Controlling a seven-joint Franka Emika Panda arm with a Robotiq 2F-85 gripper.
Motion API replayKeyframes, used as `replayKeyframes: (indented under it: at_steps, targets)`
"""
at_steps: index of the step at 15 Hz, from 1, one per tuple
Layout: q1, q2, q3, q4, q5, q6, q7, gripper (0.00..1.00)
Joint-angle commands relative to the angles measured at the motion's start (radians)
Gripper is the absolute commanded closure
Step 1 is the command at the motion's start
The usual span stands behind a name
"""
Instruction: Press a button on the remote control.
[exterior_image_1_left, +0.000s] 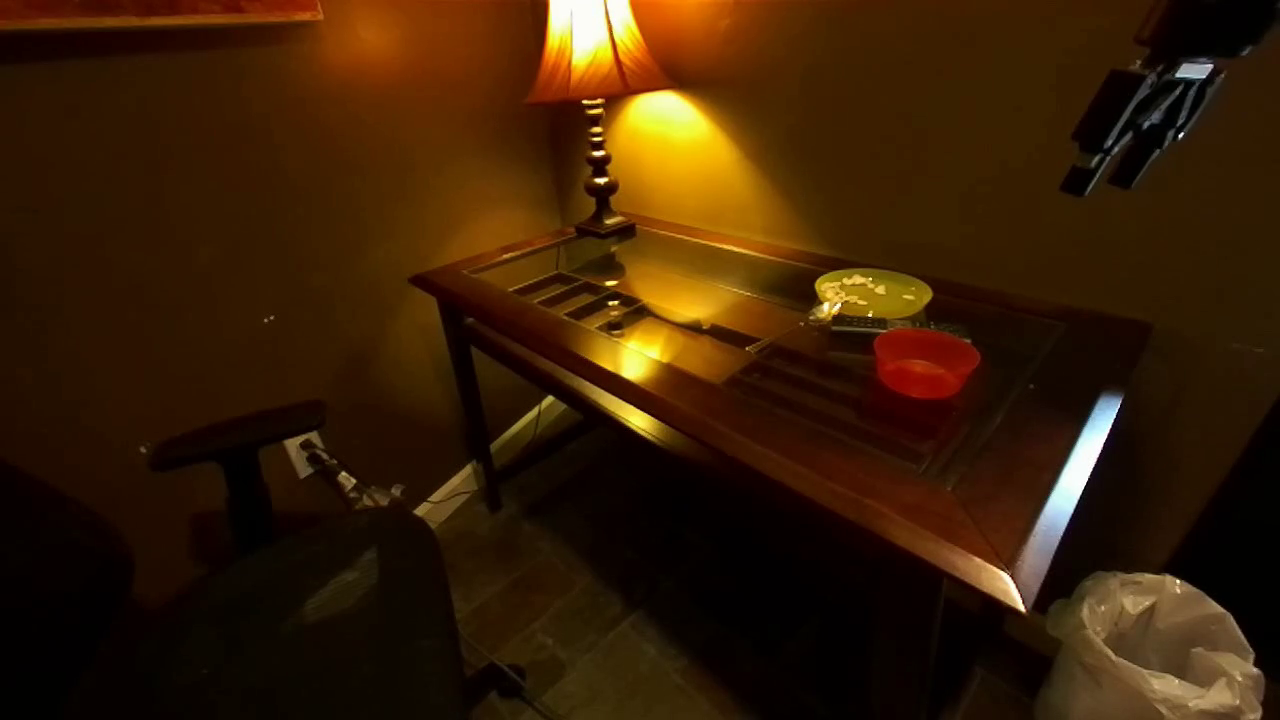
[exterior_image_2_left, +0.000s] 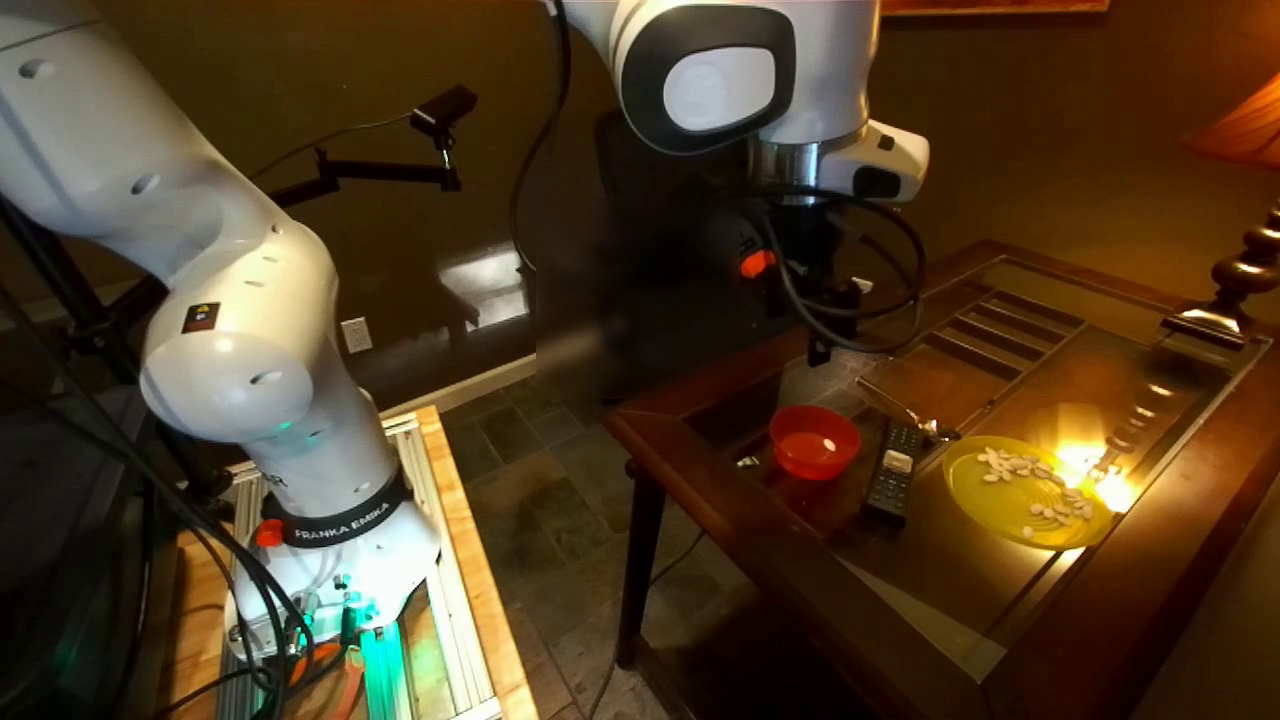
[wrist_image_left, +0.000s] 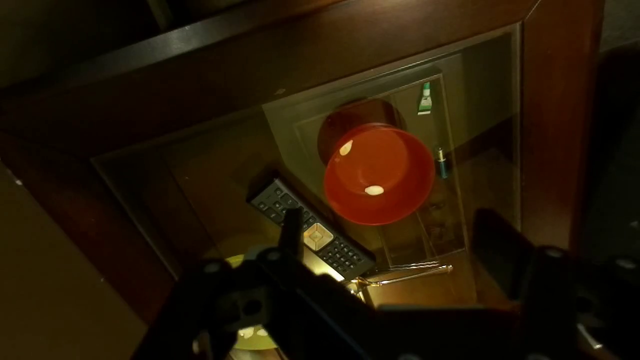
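Observation:
A black remote control with a light square pad lies on the glass-topped table, between a red bowl and a yellow-green plate. The remote control shows in the wrist view (wrist_image_left: 318, 236) and in both exterior views (exterior_image_1_left: 858, 325) (exterior_image_2_left: 892, 478). My gripper is open and empty, high above the table; it shows in both exterior views (exterior_image_1_left: 1103, 180) (exterior_image_2_left: 820, 350). In the wrist view the fingers of the gripper (wrist_image_left: 392, 220) stand wide apart. The left finger hides part of the remote's buttons and edge. Nothing touches the remote from above.
The red bowl (exterior_image_2_left: 815, 445) holds a few white pieces. The yellow-green plate (exterior_image_2_left: 965, 500) holds several white pieces. A metal utensil (wrist_image_left: 415, 275) lies at the remote's end. A lamp (exterior_image_1_left: 600, 160) stands at the table's back corner. A lined bin (exterior_image_1_left: 1150, 650) stands beside the table (exterior_image_1_left: 850, 490).

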Motion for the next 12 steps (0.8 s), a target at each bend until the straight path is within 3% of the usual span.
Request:
replayKeyframes:
  at_steps: [1, 8, 9, 12]
  targets:
    - [-0.025, 0.115, 0.016, 0.007, -0.048, 0.149, -0.024, 0.43]
    - [-0.046, 0.174, 0.015, 0.020, -0.088, 0.200, -0.004, 0.92]
    - [-0.058, 0.197, 0.019, 0.019, -0.124, 0.255, 0.009, 0.98]
    - [-0.109, 0.374, 0.016, 0.046, -0.247, 0.443, 0.087, 1.00]
